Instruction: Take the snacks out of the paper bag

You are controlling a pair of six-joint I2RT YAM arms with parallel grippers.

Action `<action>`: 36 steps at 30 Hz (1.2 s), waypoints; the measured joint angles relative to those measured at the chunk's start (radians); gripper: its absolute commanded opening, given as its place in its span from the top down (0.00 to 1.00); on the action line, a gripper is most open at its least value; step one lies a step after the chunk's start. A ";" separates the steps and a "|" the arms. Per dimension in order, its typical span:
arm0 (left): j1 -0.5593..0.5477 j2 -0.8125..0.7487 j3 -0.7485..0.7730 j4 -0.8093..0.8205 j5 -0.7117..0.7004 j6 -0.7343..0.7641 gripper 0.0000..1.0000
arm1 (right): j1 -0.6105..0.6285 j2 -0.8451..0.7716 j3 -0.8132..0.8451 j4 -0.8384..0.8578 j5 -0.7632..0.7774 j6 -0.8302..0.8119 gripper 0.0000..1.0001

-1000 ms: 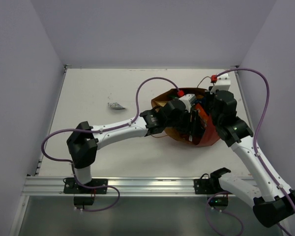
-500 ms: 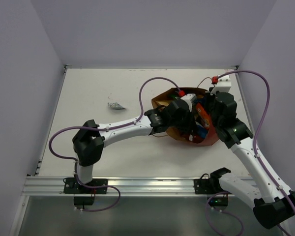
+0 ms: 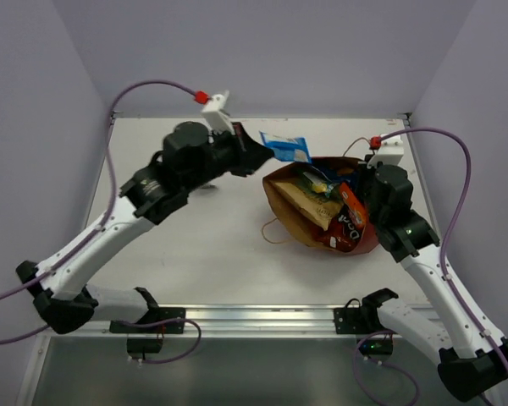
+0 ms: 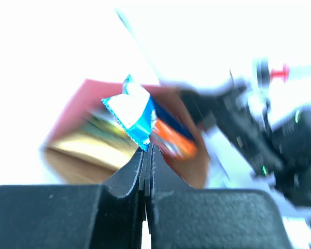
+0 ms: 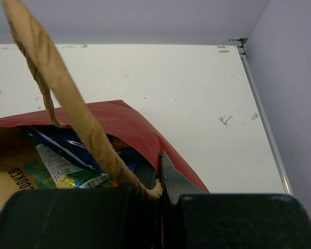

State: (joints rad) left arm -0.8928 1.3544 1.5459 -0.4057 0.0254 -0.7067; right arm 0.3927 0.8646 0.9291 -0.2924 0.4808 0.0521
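paper bag (image 3: 278, 201) right of centre, slumped open, red outside, kraft inside. red-orange chip bag (image 3: 349, 227) sticking out of its mouth. small blue packet (image 3: 286, 149) in the air, just upper-left of the bag.

Through the left wrist camera the background smears: the blue packet (image 4: 132, 116) shows no readable print, and the paper bag (image 4: 75, 150) is a washed-out blur. From the right wrist, the bag's handle (image 5: 57, 88) runs off the top edge, and its wall covers most of the snacks (image 5: 62, 155) inside.

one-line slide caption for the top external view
Left gripper holds a blue snack packet clear of the open paper bag.
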 measured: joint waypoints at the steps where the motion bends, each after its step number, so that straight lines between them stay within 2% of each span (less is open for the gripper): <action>1: 0.044 -0.053 -0.009 -0.003 -0.023 0.018 1.00 | 0.000 -0.002 0.000 -0.002 0.000 0.000 1.00; 5: 0.196 -0.184 -0.065 -0.002 -0.079 0.092 1.00 | 0.000 -0.004 0.000 -0.007 0.000 0.000 1.00; 9: 0.335 -0.196 -0.170 0.051 -0.082 0.161 1.00 | 0.000 -0.004 0.000 -0.008 -0.001 0.000 1.00; 13: 0.448 -0.069 -0.251 0.155 -0.042 0.216 1.00 | 0.000 -0.004 0.000 -0.009 -0.002 0.000 1.00; 17: 0.511 0.112 -0.294 0.302 0.045 0.229 1.00 | 0.000 -0.004 0.000 -0.012 -0.008 0.000 1.00; 20: 0.526 0.208 -0.326 0.417 0.076 0.229 0.96 | 0.000 -0.004 0.000 -0.015 -0.017 0.000 1.00; 21: 0.526 0.235 -0.340 0.453 0.080 0.229 0.91 | 0.000 -0.004 0.000 -0.015 -0.021 0.000 1.00; 23: 0.526 0.278 -0.377 0.526 0.087 0.229 0.88 | 0.000 -0.004 0.000 -0.016 -0.028 0.001 1.00; 26: 0.528 0.332 -0.449 0.627 0.103 0.220 0.75 | 0.000 -0.004 0.000 -0.017 -0.032 0.001 1.00; 27: 0.532 0.348 -0.480 0.657 0.109 0.219 0.63 | 0.000 -0.004 0.000 -0.017 -0.032 0.001 1.00; 29: 0.541 0.380 -0.532 0.699 0.122 0.213 0.54 | 0.000 -0.004 0.000 -0.018 -0.033 0.001 1.00; 30: 0.546 0.394 -0.551 0.706 0.126 0.211 0.44 | 0.000 -0.004 0.000 -0.018 -0.035 0.000 1.00; 32: 0.554 0.407 -0.576 0.706 0.130 0.208 0.32 | 0.000 -0.004 0.000 -0.018 -0.036 0.001 1.00; 33: 0.557 0.407 -0.585 0.699 0.132 0.209 0.17 | 0.000 -0.004 0.000 -0.018 -0.037 0.000 1.00; 36: 0.558 0.350 -0.591 0.651 0.129 0.208 0.01 | 0.000 -0.004 0.000 -0.019 -0.038 0.000 1.00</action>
State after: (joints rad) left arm -0.3347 1.7046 0.9554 0.2455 0.1543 -0.4984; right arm 0.3927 0.8608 0.9291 -0.3111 0.4427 0.0525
